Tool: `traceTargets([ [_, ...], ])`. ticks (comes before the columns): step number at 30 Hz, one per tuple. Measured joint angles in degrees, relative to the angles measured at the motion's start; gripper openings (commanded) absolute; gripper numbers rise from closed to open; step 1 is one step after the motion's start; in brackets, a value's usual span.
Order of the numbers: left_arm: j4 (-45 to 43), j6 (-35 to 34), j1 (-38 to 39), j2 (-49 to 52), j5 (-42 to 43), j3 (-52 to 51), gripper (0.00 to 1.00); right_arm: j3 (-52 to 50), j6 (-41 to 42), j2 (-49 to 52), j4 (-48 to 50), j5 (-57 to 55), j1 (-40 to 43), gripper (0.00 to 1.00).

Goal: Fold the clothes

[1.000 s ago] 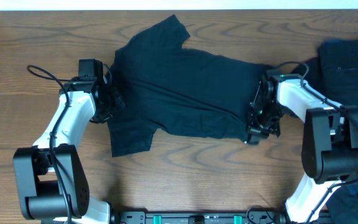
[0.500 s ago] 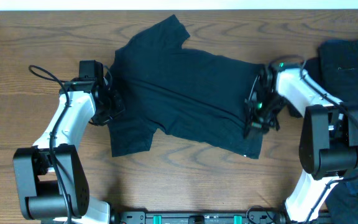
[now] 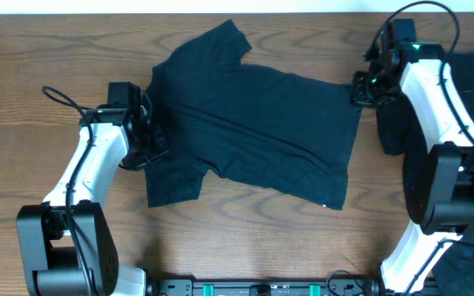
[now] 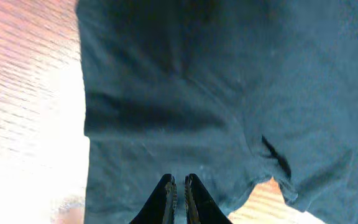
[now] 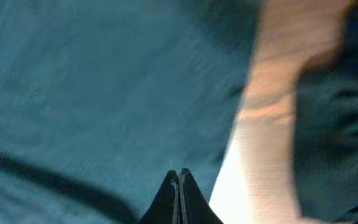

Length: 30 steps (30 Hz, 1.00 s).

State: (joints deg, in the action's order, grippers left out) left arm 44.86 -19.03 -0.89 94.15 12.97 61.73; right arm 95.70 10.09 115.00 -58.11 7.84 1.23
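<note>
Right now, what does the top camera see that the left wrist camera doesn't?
Only overhead: the whole T-shirt, the right end effector at a hem corner, and more dark clothes at the right. Only left wrist: the left end effector up close, fingers almost touching, over the shirt. Both: the shirt and the wooden table.

left gripper [image 3: 150,136] at mid-left of frame, jaws nearly together; right gripper [image 3: 364,89] at upper right, jaws closed
</note>
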Motion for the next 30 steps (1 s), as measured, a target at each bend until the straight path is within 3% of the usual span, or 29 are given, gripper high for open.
traceTargets([
  [12, 0.17, 0.02, 0.46, 0.0, 0.04, 0.0, 0.1, 0.15, -1.18, 12.98, 14.34, 0.94, 2.16, 0.01],
  [30, 1.01, 0.04, 0.46, 0.0, -4.39, -0.52, 0.09, 4.37, -1.57, 20.9, 36.85, -5.68, 2.05, 0.01],
])
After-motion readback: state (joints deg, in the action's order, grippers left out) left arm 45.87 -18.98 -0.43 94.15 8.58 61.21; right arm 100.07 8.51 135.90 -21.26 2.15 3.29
